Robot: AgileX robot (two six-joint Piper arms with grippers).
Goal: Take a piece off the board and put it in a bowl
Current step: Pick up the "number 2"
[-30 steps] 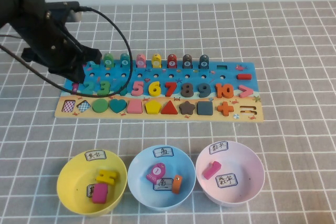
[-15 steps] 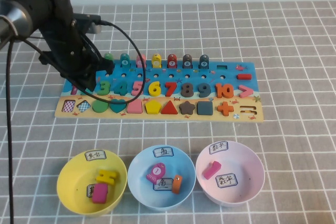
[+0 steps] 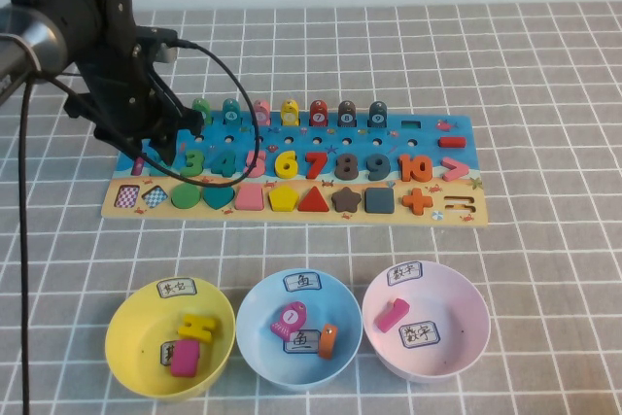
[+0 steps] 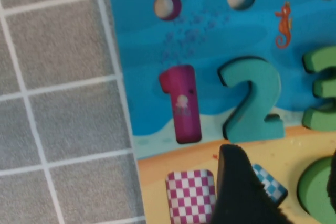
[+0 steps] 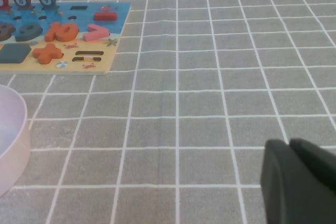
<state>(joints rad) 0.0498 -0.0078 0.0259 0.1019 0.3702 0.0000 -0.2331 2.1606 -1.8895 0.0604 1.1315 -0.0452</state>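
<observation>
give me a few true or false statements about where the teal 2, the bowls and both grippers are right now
1. The teal 2 lies in its slot on the board. True.
2. The left gripper is over the pink bowl. False: it hovers above the board's left end, by the 2.
3. The pink bowl holds one pink piece. True.
4. The magenta 1 is in the yellow bowl. False: it sits in the pink bowl.
5. The right gripper grips a piece. False: it is off the board over bare tablecloth, holding nothing visible.
</observation>
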